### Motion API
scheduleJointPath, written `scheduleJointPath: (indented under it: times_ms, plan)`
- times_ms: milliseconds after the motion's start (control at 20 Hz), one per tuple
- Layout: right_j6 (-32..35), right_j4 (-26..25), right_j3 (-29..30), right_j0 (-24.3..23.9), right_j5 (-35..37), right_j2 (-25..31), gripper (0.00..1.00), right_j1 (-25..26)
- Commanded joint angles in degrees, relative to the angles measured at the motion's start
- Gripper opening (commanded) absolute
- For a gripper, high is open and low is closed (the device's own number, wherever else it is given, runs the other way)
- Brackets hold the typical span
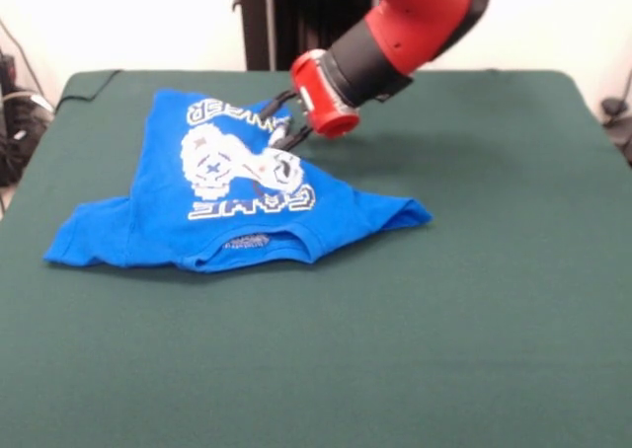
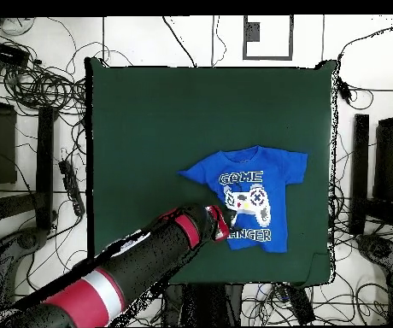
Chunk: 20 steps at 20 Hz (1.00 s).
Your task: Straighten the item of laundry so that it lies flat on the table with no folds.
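— Right at the gripper [image 1: 283, 132], what do you make out?

— Two dark fingers [image 1: 279, 101] reach down from the red wrist onto the print of the blue T-shirt [image 1: 212, 206], by the white controller graphic. They stand a little apart, and I cannot tell whether they pinch any cloth or only press on it. The overhead view shows the gripper [image 2: 225, 224] at the shirt's edge, beside the print, but the fingertips are lost against the cloth there.

— And just around the fingers?

— The cloth under them looks smooth; the controller and only one line of lettering read cleanly. On the camera side of the fingers the collar lies flat with its label showing.

— So it's nearly done?

— Not quite, I'd say. Away from the fingers, towards the front view's right, the sleeve [image 1: 400, 212] is bunched into a ridged point rather than spread. On the opposite side the other sleeve [image 1: 89, 239] runs out long and low, and the shirt's edge beside the collar looks doubled under. The hem end, past the fingers on the far side, seems fairly flat.

— Where does the shirt sit overall?

— On the green table [image 1: 474, 320], in its half nearer the robot, with bare cloth all round it.

— What's left, then?

— My judgement: the body is mostly laid out, and the sleeves and that folded edge need drawing outward before it counts as flat.
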Motion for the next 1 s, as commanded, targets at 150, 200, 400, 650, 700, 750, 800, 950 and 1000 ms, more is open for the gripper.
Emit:
scheduleJointPath:
  times_ms: [150, 200, 400, 650, 700, 750, 800, 950, 1000]
  plan:
    - [5.4, -0.4, -5.6, -2.2, -7.8, -5.4, 1.00, 6.9]
    - [5.7, -0.2, -6.1, -2.4, -8.4, -6.0, 1.00, 7.8]
    - [6.5, 2.0, -9.0, -3.7, -11.4, -8.0, 1.00, 12.1]
    - [6.3, 3.8, -9.9, -4.1, -12.5, -8.6, 1.00, 13.6]
    - [6.0, 3.8, -9.8, -4.2, -12.8, -8.4, 1.00, 13.4]
    - [5.6, 3.7, -9.6, -4.2, -13.0, -8.3, 1.00, 13.1]
    - [5.1, 3.4, -9.4, -4.5, -13.0, -7.8, 1.00, 12.5]
    - [2.6, 2.1, -8.8, -5.9, -13.3, -5.0, 1.00, 9.9]
    - [0.7, 0.8, -8.3, -6.8, -13.3, -3.1, 1.00, 7.9]
